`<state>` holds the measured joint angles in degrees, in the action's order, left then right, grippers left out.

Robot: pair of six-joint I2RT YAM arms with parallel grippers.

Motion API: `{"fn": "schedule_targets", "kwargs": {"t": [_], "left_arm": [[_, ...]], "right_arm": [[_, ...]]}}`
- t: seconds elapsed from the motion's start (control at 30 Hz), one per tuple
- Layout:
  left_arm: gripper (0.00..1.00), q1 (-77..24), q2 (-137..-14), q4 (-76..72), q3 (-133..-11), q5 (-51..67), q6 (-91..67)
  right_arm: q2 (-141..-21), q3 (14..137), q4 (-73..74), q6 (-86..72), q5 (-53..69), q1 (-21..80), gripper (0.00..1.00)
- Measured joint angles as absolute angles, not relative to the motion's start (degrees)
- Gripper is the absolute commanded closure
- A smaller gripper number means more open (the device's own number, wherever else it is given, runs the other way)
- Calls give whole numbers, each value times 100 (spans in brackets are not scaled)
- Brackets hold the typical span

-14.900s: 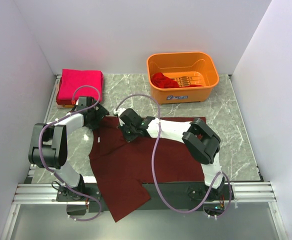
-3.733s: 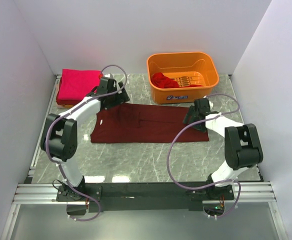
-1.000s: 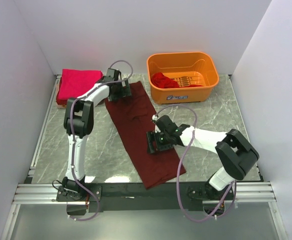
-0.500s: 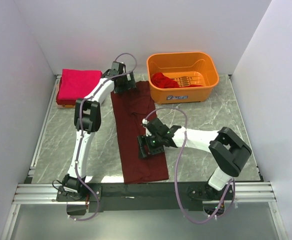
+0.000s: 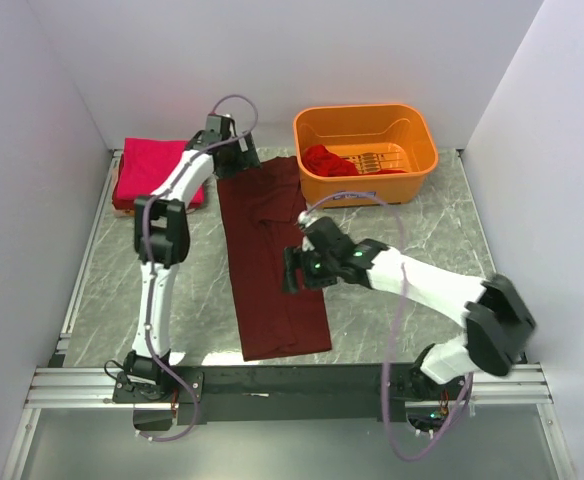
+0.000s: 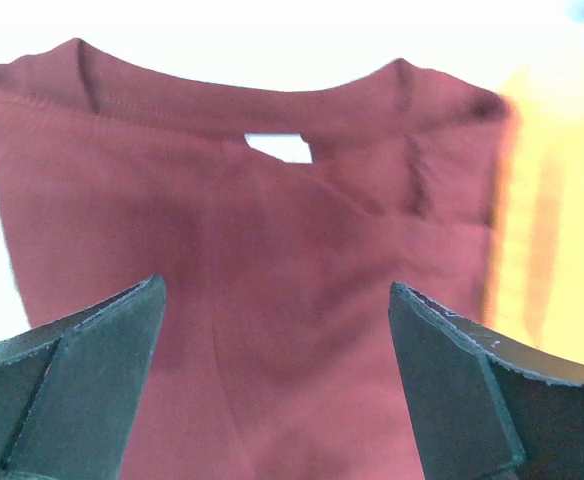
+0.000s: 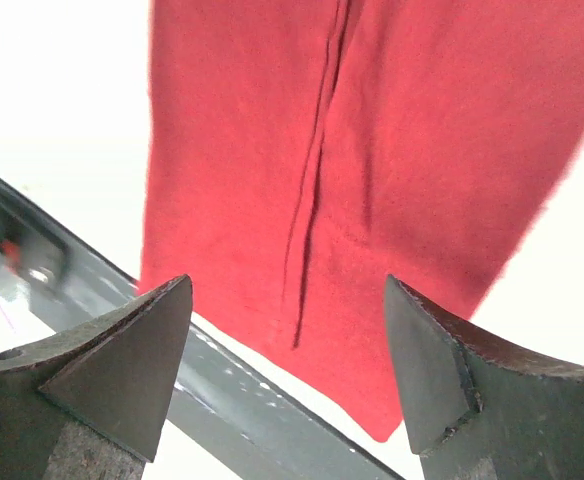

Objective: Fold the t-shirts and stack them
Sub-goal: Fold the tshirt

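Note:
The dark maroon t-shirt (image 5: 264, 240) lies as a long narrow strip, collar end by the basket and hem near the front edge. My left gripper (image 5: 234, 158) hovers open over the collar end; in the left wrist view the collar and shirt (image 6: 292, 240) fill the gap between the wide-apart fingers (image 6: 92, 370). My right gripper (image 5: 292, 270) hangs open above the strip's right side, with the hem end (image 7: 392, 150) below it in the right wrist view. A folded pink-red t-shirt (image 5: 155, 170) sits at the back left. A brighter red t-shirt (image 5: 327, 160) lies in the basket.
The orange plastic basket (image 5: 365, 150) stands at the back centre-right, close to the maroon shirt's collar end; it shows as an orange blur (image 6: 552, 210) in the left wrist view. The metal front rail (image 5: 292, 380) runs just past the hem, the same rail (image 7: 212, 390) showing under the right gripper.
The maroon strip has swung from a diagonal to almost straight front-to-back. The left gripper moved back toward the wall; the right gripper shifted left, then lifted back a little. Both stayed open.

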<state>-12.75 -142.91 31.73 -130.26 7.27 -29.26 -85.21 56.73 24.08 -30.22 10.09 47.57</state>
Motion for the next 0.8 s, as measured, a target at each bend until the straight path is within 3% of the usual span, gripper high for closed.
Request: {"fn": "schedule_targets", "kwargs": {"t": [0.23, 0.43, 0.63, 0.8], "left_arm": [[1, -1581, -11203, 2729, -10296, 438, -3107], [0, -2755, -8167, 2051, -7017, -43, -4032], [0, -4099, -7024, 2801, -4663, -445, -5284], [1, -5124, -6047, 3826, -3736, -458, -6331]], "right_arm": [[-6949, 5041, 2329, -3216, 685, 4368, 16], [-6379, 4176, 2436, -3238, 937, 4182, 16], [-6082, 3599, 2517, -3214, 1463, 4119, 16], [-6121, 3208, 2432, -3295, 1918, 4119, 17]]}}
